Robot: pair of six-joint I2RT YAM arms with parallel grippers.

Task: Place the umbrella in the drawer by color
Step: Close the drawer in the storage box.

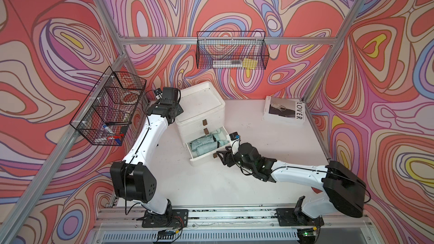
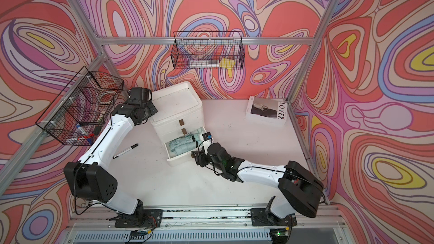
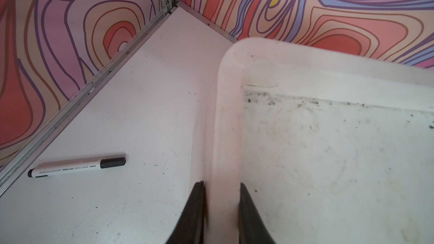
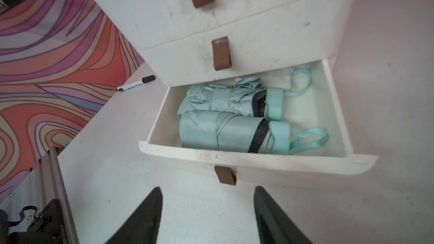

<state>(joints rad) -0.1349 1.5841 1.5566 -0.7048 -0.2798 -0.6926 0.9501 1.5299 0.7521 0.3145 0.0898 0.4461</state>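
Observation:
A white drawer unit stands at the back of the table, its bottom drawer pulled out. Two folded mint-green umbrellas lie side by side in it, also seen in both top views. My right gripper hangs open just in front of the drawer's brown handle, with nothing between its fingers. My left gripper is shut on the raised rim of the unit's top, at its left side.
A black-capped white marker lies on the table left of the unit. A "LOVER" magazine lies at the back right. Wire baskets hang on the back wall and the left wall.

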